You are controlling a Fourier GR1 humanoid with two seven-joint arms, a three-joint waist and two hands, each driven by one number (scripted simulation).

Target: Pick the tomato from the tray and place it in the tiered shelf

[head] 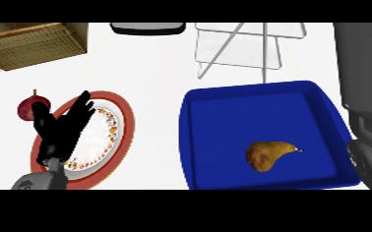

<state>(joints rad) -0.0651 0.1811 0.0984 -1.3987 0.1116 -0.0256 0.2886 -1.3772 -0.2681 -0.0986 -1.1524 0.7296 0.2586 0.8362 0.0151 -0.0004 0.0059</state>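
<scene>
A blue tray [218,128] lies at the centre right of the counter. In its near half sits one lumpy brown-yellow item [270,156], the only thing in the tray; it does not look like a red tomato. The white wire tiered shelf [240,49] stands just behind the tray. My left hand [62,128] rests open over a plate at the left, fingers pointing up and holding nothing. A grey and black shape [359,142] at the right edge looks like part of my right arm or hand. It is beside the tray's right wall.
A red-rimmed patterned plate [120,128] lies under my left hand. A dark red round fruit [30,107] with a stem sits to its left. A woven brown box [40,44] is at the back left, and a dark flat object [147,28] at the back centre.
</scene>
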